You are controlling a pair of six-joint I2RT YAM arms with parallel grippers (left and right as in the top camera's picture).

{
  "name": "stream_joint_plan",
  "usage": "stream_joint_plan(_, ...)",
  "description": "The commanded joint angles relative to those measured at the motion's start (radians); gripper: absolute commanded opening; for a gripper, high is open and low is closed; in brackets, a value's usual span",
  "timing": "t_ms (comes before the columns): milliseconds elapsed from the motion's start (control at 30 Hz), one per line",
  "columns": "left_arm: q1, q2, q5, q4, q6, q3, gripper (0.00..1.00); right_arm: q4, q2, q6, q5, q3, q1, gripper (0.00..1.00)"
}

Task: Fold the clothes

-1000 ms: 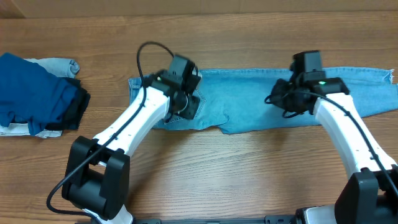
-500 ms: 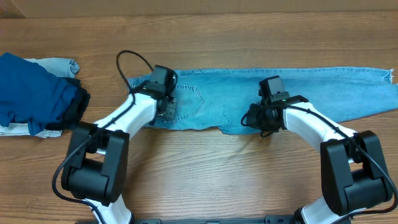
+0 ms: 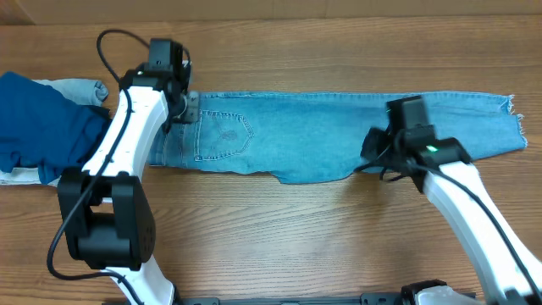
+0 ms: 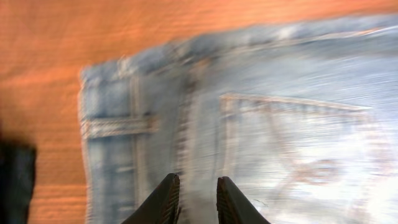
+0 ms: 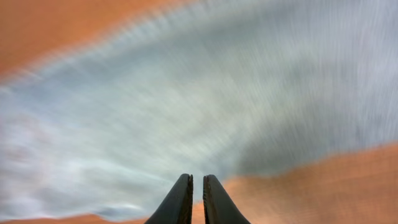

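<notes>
Looking down at my own job here: the jeans (image 3: 339, 135) lie flat in one long strip across the worktop (image 3: 296, 246), waistband to my left and the frayed hem (image 3: 515, 127) way out to my right, back pocket (image 3: 224, 135) facing up. My left pincer (image 3: 188, 108) sits at the top corner of the waistband. In the left wrist view the fingers (image 4: 166, 198) are narrow with a small gap, but it's all so smeared that I can't tell if there's any denim nipped in there. My right pincer (image 3: 378, 157) is down at the near edge of the leg, about mid-length, and its two fingers (image 5: 181, 200) are pressed nearly together with only a sliver between them. I see no cloth in that sliver, though that view is a blur too. Off to the far left is a dark blue garment (image 3: 42, 119) on top of a pale cloth (image 3: 80, 87), just beside my left arm and not part of this. As for handling, I reckon denim like this is floppy but has some weight. It'll drape and drag on the wood rather than slide, and a single layer pinched mid-panel will probably just tent up. Best bets for a hold look like the thick bits: the waistband seam on one end, and the hem or outer side seam on the other. The frayed end looks flimsy, so I'd grab a bit in from the fringe.
</notes>
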Motion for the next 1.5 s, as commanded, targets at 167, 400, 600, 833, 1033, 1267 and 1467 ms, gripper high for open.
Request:
stream_joint_plan(167, -0.287, 0.043, 0.119, 0.054, 0.015, -0.054, 0.24, 0.218, 0.268, -0.003, -0.013, 0.020, -0.002, 0.12)
stream_joint_plan(400, -0.283, 0.236, 0.066, 0.060, 0.015, -0.085, 0.23, 0.297, 0.475, -0.033, 0.028, 0.020, -0.206, 0.12)
stream_joint_plan(600, -0.275, 0.277, -0.029, 0.026, 0.016, -0.089, 0.22, 0.385, 0.485, -0.073, 0.016, 0.020, -0.528, 0.12)
stream_joint_plan(833, -0.274, 0.266, -0.053, -0.026, 0.036, -0.016, 0.22, 0.365, 0.484, -0.011, -0.658, 0.142, -0.855, 0.26)
stream_joint_plan(1033, -0.288, 0.222, 0.026, -0.082, 0.038, 0.169, 0.31, 0.322, 0.484, -0.023, -0.525, 0.180, -0.972, 0.42)
stream_joint_plan(1267, -0.297, 0.222, 0.026, -0.058, 0.043, 0.166, 0.43, 0.343, 0.485, -0.263, -0.572, 0.279, -0.909, 0.72)
stream_joint_plan(1467, -0.297, 0.222, 0.026, -0.056, 0.042, 0.166, 0.50, 0.192, 0.533, -0.347, -0.384, 0.620, -0.875, 0.84)
